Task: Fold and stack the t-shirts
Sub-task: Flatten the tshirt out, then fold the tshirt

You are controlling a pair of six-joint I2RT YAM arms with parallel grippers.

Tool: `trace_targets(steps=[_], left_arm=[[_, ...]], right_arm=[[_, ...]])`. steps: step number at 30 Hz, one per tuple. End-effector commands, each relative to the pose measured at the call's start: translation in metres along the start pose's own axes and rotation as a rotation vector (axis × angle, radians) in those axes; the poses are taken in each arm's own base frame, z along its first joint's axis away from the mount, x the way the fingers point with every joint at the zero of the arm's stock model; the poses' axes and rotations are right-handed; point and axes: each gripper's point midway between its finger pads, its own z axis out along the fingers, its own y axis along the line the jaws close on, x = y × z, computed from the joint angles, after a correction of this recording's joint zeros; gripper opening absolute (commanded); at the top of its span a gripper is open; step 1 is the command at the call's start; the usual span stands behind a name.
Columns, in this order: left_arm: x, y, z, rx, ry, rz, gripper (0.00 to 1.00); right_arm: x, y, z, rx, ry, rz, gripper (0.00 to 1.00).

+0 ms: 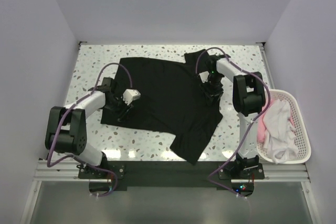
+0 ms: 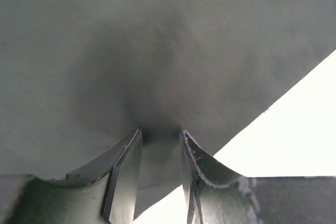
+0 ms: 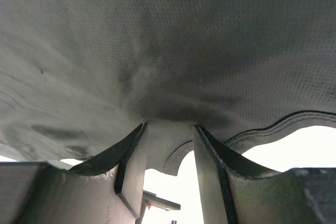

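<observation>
A black t-shirt (image 1: 163,93) lies spread over the middle of the table, one corner hanging toward the near edge. My left gripper (image 1: 123,113) rests on its left edge. In the left wrist view the left gripper (image 2: 160,132) stands open, with black cloth (image 2: 157,51) filling most of the view and lying in the gap between its jaws. My right gripper (image 1: 211,95) is down on the shirt's right side. The right wrist view shows the right gripper (image 3: 169,125) open too, with a stitched hem (image 3: 273,127) of the shirt running between and past its fingers. White and pink t-shirts (image 1: 275,129) lie heaped in the basket.
A white slatted basket (image 1: 300,124) stands at the table's right edge, beside the right arm's base. The speckled table (image 1: 94,66) shows bare to the left and behind the black shirt. Grey walls close in the back and both sides.
</observation>
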Motion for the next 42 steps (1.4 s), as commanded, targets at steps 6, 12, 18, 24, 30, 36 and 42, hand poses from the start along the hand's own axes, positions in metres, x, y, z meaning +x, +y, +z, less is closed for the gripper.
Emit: trace_targets(steps=[6,12,18,24,30,36,42], left_arm=[[0.05,-0.029,-0.013,-0.016,0.088,0.009,0.38],[0.06,-0.039,-0.024,0.013,0.13,0.05,0.36],[0.073,-0.055,-0.031,0.068,0.157,0.127,0.37],[0.006,-0.049,-0.065,0.034,-0.072,0.238,0.45],[-0.101,-0.004,-0.112,-0.102,-0.335,0.248,0.66],[-0.19,0.073,-0.145,-0.232,-0.55,0.122,0.89],[-0.245,0.172,-0.165,-0.338,-0.656,-0.048,0.98]], right_arm=[[-0.026,-0.002,0.006,0.086,-0.009,-0.078,0.46],[-0.025,-0.006,0.008,0.103,0.019,-0.108,0.46],[-0.013,0.005,0.0,0.055,0.029,-0.141,0.47],[-0.045,0.04,-0.067,-0.093,-0.163,-0.149,0.56],[-0.098,0.03,-0.124,-0.033,-0.439,-0.117,0.57],[-0.167,-0.006,-0.17,0.084,-0.724,0.016,0.57],[-0.221,-0.058,-0.184,0.202,-0.951,0.177,0.59]])
